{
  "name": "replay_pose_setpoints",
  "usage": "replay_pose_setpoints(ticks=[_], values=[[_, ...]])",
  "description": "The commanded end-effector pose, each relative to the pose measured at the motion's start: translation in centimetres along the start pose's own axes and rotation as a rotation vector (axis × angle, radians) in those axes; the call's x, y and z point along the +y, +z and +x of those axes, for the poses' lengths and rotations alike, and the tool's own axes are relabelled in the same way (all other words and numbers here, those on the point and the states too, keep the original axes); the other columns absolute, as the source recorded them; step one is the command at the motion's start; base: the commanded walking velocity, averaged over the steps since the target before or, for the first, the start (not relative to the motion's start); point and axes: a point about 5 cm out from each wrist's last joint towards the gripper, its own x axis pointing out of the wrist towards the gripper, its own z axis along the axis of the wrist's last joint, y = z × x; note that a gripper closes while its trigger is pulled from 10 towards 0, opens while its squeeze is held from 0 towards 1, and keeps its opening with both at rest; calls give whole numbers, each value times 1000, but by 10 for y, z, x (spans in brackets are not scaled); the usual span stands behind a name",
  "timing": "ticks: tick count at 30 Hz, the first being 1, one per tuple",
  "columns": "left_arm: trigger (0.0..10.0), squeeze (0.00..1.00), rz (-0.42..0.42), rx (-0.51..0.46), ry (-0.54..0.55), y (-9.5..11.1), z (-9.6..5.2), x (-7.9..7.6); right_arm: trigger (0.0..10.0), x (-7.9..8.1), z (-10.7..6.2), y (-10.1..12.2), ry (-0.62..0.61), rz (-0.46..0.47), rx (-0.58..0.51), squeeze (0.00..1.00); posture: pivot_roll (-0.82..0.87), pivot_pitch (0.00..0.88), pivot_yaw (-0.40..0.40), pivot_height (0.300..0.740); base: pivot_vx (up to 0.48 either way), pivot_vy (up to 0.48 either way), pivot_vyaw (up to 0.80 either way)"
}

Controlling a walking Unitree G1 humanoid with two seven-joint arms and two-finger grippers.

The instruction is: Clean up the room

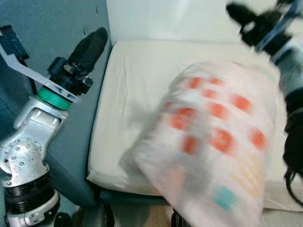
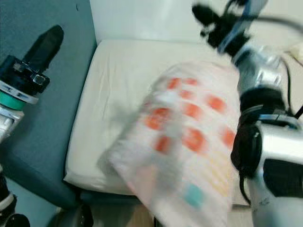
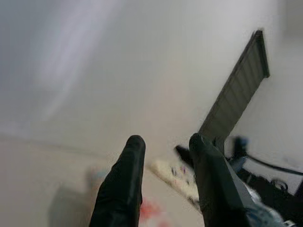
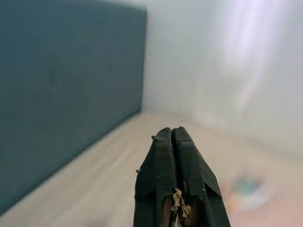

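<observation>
Cream mattress on bed, smooth fabric, teal padded headboard on its left side, white wall behind. Soft white pillow with orange-red spots and a teal patch, motion-blurred, over mattress's right half, below and between both arms, touching neither set of fingers. Left gripper raised beside headboard, fingers apart, empty. Right gripper up near wall, fingers pressed together, nothing between.

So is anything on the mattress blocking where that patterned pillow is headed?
Nothing visible does. The blurred patterned pillow is over the near right part of the white mattress, whose bare surface toward the blue headboard holds no other object.
</observation>
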Motion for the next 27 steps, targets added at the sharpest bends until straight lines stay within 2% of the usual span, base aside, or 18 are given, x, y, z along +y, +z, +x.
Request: replay_pose_setpoints(ticks=[1, 3, 5, 7, 10, 11, 12, 13, 15, 16, 17, 19, 20, 21, 23, 25, 26, 27], values=[[10000, 0, 33, 49, 2, -6, -3, -2, 10000, 0, 1, 5, -10, 1, -34, 0, -62, 154, 44, 571, 0, 0, 0], [10000, 0, 162, 206, 42, -31, -11, 4, 10000, 0, -10, -21, -97, 91, -45, 0, -61, 158, 52, 571, 0, 0, 0], [10000, 0, 223, 279, 60, -44, -15, 8, 10000, -1, -18, -37, -156, 132, -41, 0, -61, 160, 55, 571, 0, 0, 0], [10000, 0, 240, 309, 68, -50, -16, 9, 10000, -1, -22, -44, -187, 149, -34, 0, -61, 160, 55, 571, 0, 0, 0], [10000, 0, 344, 384, 115, -73, -22, 13, 10000, 5, -45, -78, -268, 191, -33, 0, -68, 157, 62, 571, 0, 0, 0], [10000, 0, 344, 384, 115, -73, -22, 13, 10000, 5, -45, -78, -268, 191, -33, 0, -68, 157, 62, 571, 0, 0, 0], [10000, 0, 373, 403, 105, -83, -24, 8, 10000, 10, -66, -86, -311, 127, -64, 0, -83, 157, 70, 571, 0, 0, 0], [10000, 0, 373, 403, 105, -83, -24, 8, 10000, 10, -66, -86, -311, 127, -64, 0, -83, 157, 70, 571, 0, 0, 0], [10000, 0, 366, 414, 68, -90, -25, -1, 10000, 4, -97, -85, -433, 14, -79, 0, -96, 157, 73, 571, 0, 0, 0], [10000, 0, 366, 414, 68, -90, -25, -1, 10000, 4, -97, -85, -433, 14, -79, 0, -96, 157, 73, 571, 0, 0, 0], [10000, 0, 370, 418, 52, -93, -25, -3, 10000, 0, -108, -84, -489, -11, -79, 0, -96, 157, 73, 571, 0, 0, 0], [10000, 0, 383, 421, 44, -101, -21, -4, 10000, -19, -156, -90, -722, -85, -28, 0, -121, 154, 84, 571, 0, 0, 0], [10000, 0, 383, 421, 44, -101, -21, -4, 10000, -19, -156, -90, -722, -85, -28, 0, -121, 154, 84, 571, 0, 0, 0], [10000, 0, 390, 414, 47, -107, -15, -3, 10000, -34, -201, -100, -895, -142, 50, 0, -132, 150, 93, 571, 0, 0, 0], [10000, 0, 390, 414, 47, -107, -15, -3, 10000, -34, -201, -100, -895, -142, 50, 0, -132, 150, 93, 571, 0, 0, 0], [10000, 0, 411, 407, 45, -110, -10, 0, 10000, -46, -237, -113, -1015, -186, 150, 0, -131, 146, 94, 571, 0, 0, 0], [10000, 0, 411, 407, 45, -110, -10, 0, 10000, -46, -237, -113, -1015, -186, 150, 0, -131, 146, 94, 571, 0, 0, 0], [10000, 0, 432, 401, 55, -111, -8, 2, 10000, -52, -269, -128, -1137, -160, 289, 0, -128, 143, 95, 571, 0, 0, 0]])
